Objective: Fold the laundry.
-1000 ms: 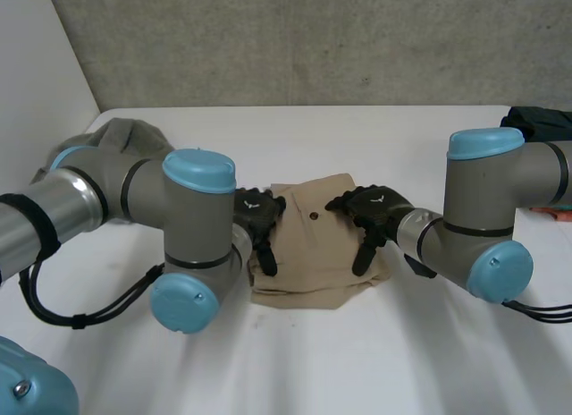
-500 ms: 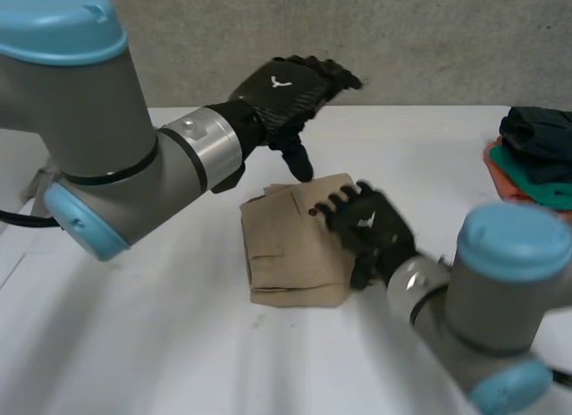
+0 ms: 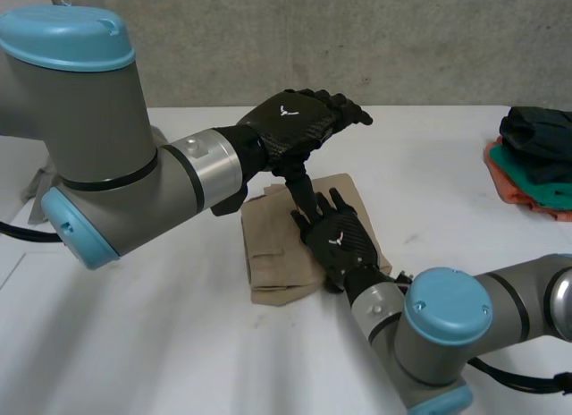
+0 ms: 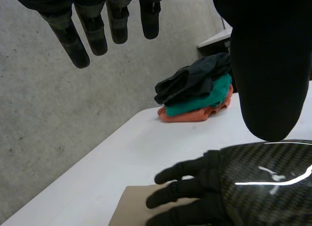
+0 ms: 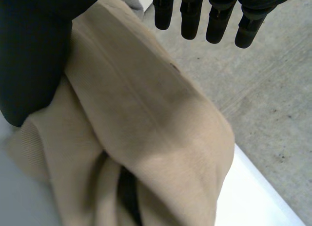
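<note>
a grey concrete wall [image 3: 268, 39] backs the white table [image 3: 179, 343]. the left arm [image 3: 98, 156] looms at the left, and the right arm [image 3: 447, 334] comes in from the near right. the folded tan garment [image 3: 273, 254] lies mid-table, its longer side seemingly running near to far. a pile of clothes [image 3: 536, 160] sits far right. the right hand [image 3: 335, 241] rests flat on the garment's right half, fingers spread, gripping nothing. the left hand [image 3: 295, 124] hovers above its far edge, fingers straight, empty, so the right is nearer.

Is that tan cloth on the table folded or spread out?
Folded. The tan cloth lies as a small layered bundle with stacked edges at its near side; the right hand rests flat on it.
</note>
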Robot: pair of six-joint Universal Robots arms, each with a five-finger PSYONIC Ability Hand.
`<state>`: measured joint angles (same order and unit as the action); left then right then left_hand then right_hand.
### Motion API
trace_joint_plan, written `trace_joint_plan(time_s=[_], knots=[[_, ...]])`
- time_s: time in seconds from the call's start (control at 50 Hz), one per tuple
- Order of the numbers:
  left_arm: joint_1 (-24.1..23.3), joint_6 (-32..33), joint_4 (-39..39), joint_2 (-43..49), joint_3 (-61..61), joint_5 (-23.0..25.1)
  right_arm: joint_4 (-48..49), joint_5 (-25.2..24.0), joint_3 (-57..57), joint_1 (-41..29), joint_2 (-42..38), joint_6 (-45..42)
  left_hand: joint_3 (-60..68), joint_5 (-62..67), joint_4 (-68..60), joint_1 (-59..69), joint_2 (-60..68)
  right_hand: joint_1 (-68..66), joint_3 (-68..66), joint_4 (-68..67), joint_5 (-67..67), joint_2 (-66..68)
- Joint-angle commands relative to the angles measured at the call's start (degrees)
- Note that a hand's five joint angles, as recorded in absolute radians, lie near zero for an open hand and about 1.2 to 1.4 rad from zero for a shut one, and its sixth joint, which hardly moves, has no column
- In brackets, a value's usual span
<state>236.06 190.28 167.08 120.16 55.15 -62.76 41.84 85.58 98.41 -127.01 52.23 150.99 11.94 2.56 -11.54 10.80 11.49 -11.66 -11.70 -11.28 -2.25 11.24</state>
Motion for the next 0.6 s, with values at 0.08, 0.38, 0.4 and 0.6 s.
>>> trace_joint_plan(time_s=[0.08, 0.38, 0.4, 0.6], knots=[[0.0, 0.0, 0.0, -0.4, 0.5, 0.0, -0.9, 0.0, -7.2, 0.1, -3.2, 0.2, -0.5, -1.2, 0.1, 0.6, -0.1, -21.2, -21.2, -21.6, -20.6, 21.6], [-0.1, 0.0, 0.5, -2.7, 0.8, -1.3, -2.5, 1.3, -22.4, 7.3, 1.8, 1.8, -0.4, -1.0, 0.0, 0.8, 0.1, -68.3, -68.3, -68.7, -67.7, 68.8], [0.0, -0.2, 1.2, -3.3, 0.9, -1.8, -3.1, 1.3, -23.6, 8.0, 2.2, 1.9, -0.4, -1.0, 0.0, 0.8, 0.1, -68.3, -68.3, -68.7, -67.7, 68.8], [-0.1, -0.6, 4.4, -6.4, 1.0, -3.1, -4.9, 0.2, -36.4, 23.2, 4.4, 2.7, -0.4, -1.0, 0.0, 0.8, 0.1, -68.3, -68.3, -68.7, -67.7, 68.8]])
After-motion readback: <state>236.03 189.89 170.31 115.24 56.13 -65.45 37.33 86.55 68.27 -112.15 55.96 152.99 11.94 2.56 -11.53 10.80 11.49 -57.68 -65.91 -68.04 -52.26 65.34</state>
